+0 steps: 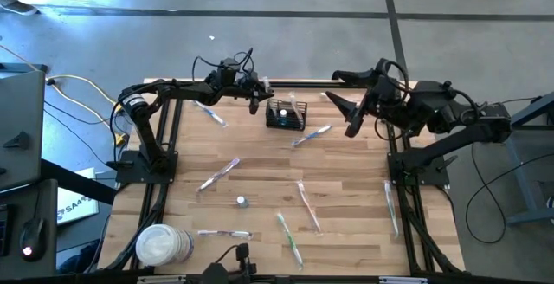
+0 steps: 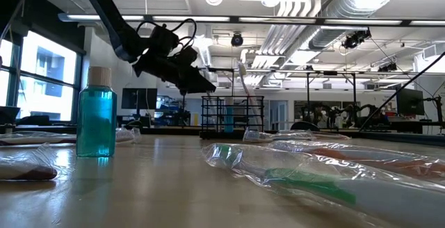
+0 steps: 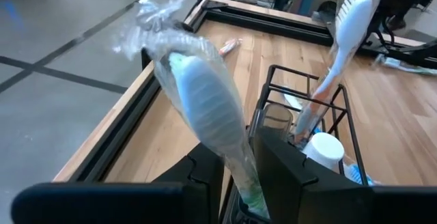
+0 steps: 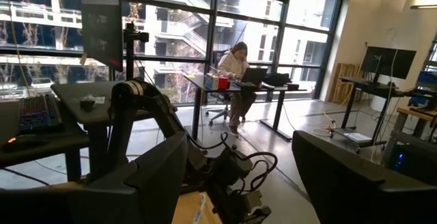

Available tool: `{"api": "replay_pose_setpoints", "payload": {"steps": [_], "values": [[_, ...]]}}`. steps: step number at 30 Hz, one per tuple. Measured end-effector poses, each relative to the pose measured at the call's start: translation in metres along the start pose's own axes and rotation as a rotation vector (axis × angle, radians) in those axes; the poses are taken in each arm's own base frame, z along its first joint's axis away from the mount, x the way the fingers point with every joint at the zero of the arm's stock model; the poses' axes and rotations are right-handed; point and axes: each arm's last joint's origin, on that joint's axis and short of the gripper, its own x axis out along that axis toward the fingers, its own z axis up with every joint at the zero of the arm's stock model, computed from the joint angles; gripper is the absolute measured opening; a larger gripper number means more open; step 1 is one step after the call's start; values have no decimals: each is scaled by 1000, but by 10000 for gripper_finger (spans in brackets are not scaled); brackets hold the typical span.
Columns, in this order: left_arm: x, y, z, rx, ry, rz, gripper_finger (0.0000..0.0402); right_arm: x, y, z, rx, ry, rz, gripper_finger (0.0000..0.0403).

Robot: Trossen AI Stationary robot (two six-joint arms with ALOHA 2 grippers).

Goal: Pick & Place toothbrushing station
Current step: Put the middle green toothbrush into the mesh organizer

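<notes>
A wrapped toothbrush [image 3: 205,108] stands between the left gripper's [image 3: 235,176] opening fingers, in the basket [image 1: 286,113] at the table's [image 1: 346,180] far edge. The right gripper [image 1: 351,111] is held open, raised near the far right corner.

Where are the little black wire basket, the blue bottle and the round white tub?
black wire basket [image 1: 286,114]: high view, on its mesh side wall.
blue bottle [image 2: 96,122]: low view, on its blue-filled body.
round white tub [image 1: 161,245]: high view, on its white top, near the table's corner.
</notes>
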Motion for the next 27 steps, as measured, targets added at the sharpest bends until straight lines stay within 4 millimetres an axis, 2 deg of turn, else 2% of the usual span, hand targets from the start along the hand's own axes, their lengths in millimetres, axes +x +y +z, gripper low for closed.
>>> {"api": "replay_pose_setpoints", "payload": {"steps": [9,16,27], "values": [[0,0,-1,-45,8,15,83,0,0,0,3,0,0,258],[0,0,-1,-10,11,16,88,0,0,0,30,0,0,258],[0,2,0,-8,4,55,193,0,0,0,28,0,-1,258]]}}
